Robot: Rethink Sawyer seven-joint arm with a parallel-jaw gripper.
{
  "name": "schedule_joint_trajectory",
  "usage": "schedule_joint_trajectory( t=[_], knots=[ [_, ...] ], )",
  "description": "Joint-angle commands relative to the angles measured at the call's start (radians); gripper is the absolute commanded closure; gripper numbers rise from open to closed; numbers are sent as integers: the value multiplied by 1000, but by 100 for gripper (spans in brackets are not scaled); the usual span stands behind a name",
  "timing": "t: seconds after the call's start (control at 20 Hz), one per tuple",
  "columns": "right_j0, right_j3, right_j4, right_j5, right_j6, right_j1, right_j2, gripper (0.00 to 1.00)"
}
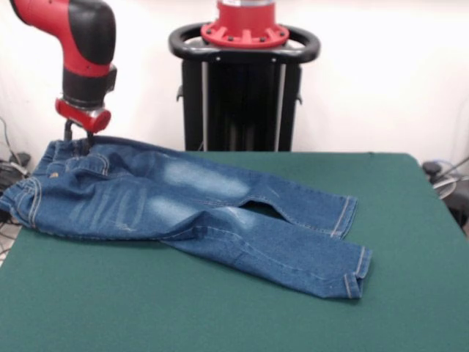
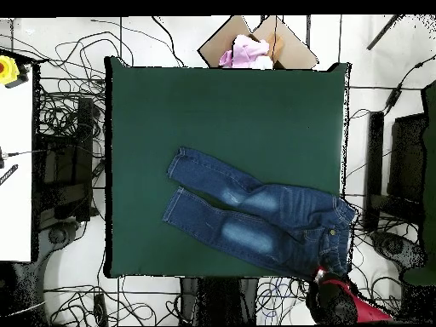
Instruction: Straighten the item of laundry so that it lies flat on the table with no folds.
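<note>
The item of laundry, a small pair of blue jeans [image 1: 183,205] with faded patches, lies spread on the green table [image 1: 220,315]. Its waistband is at the left edge and both legs run out to the right, slightly apart, with a small crease where they meet. In the overhead view the jeans [image 2: 264,217] reach the table's [image 2: 213,111] right edge with the waistband. My gripper [image 1: 78,136] hangs from the red and black arm at the waistband's far corner, low enough to seem to touch the denim. From above, the gripper [image 2: 321,274] sits just past the waistband's lower corner.
A cardboard box [image 2: 289,43] holding pink cloth [image 2: 245,53] stands off the table's top edge in the overhead view. Cables cover the floor around the table. A white surface [image 2: 15,170] lies at the left. The black pedestal [image 1: 244,95] stands behind the table.
</note>
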Motion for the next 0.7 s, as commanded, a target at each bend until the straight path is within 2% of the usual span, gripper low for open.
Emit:
schedule_joint_trajectory(
  t=[0.05,0.25,0.4,0.5,0.7],
  knots=[
    [11,45,19,194,43,-111,227,0],
    [-7,96,53,326,-2,-215,283,0],
    [-69,126,86,442,-55,-265,381,0],
    [-87,154,98,429,-25,-280,416,0],
    [-26,148,88,384,55,-288,387,0]
  ],
)
